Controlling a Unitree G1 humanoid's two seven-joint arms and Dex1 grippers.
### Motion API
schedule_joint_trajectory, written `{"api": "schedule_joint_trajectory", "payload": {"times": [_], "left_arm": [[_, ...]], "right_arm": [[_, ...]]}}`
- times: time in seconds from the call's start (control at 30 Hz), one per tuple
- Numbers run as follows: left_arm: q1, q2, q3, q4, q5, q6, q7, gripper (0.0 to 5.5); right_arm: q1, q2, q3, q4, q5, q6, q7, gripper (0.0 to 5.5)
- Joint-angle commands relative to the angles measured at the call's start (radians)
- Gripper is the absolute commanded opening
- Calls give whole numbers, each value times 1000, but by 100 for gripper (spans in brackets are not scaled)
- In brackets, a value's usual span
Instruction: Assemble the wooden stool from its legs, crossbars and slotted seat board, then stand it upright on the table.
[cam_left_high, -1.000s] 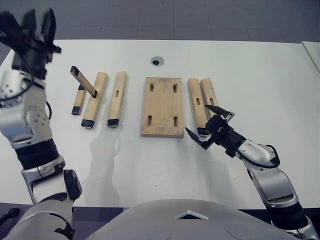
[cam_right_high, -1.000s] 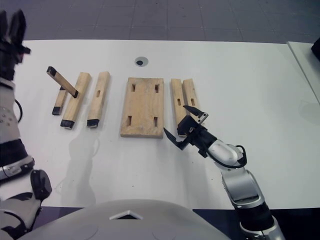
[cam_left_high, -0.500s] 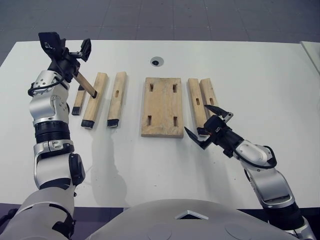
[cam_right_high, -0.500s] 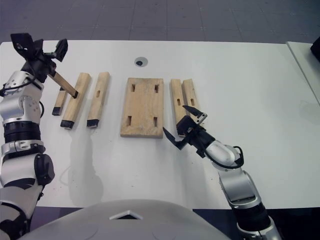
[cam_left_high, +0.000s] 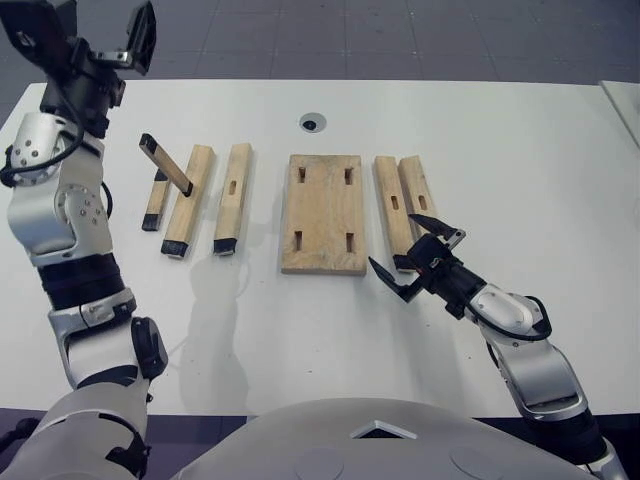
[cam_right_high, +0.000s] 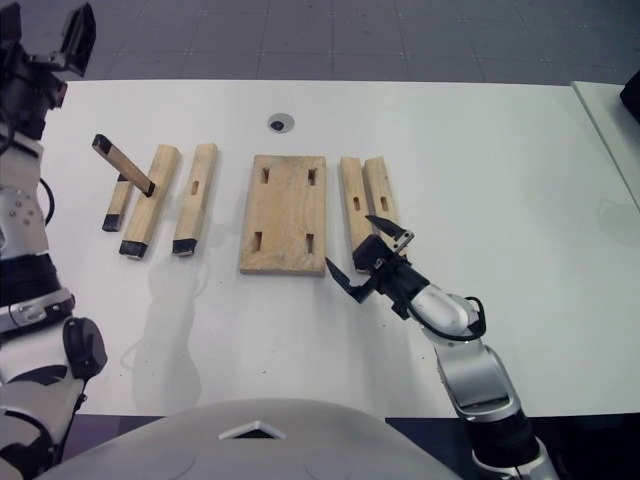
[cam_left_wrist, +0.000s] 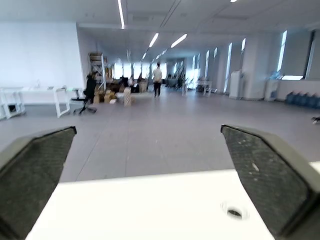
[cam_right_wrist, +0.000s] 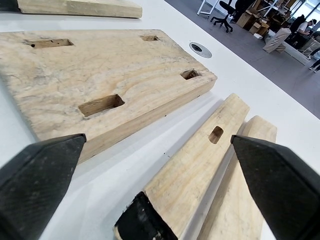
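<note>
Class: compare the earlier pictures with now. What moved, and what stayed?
The left gripper, which had dipped to the tilted crossbar, rose back up and away, open and empty. The right gripper stayed open at the near ends of the right-hand legs; no wooden part moved.

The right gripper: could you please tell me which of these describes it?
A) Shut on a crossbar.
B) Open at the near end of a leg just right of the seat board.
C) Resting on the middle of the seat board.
B: the right gripper is open and holds nothing, with one finger on either side of the black-tipped near end of a leg lying just right of the seat board.
</note>
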Motion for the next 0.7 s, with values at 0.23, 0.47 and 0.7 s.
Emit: {"api": "schedule_joint_trajectory", "payload": {"times": [0.23,0.47,0.7], "left_arm": [[503,-82,14,-175,-45,16,-89,497],[535,-87,-55,18,81,-83,-96,539],[514,-91,-82,104,111,-95,-92,426]], "right_arm": [[54,0,-4,-9,-15,-3,-14,540],[41,-4,-10,6,-18,-9,-2,540],[29,-7,-12,18,-19,-12,8,540]]}}
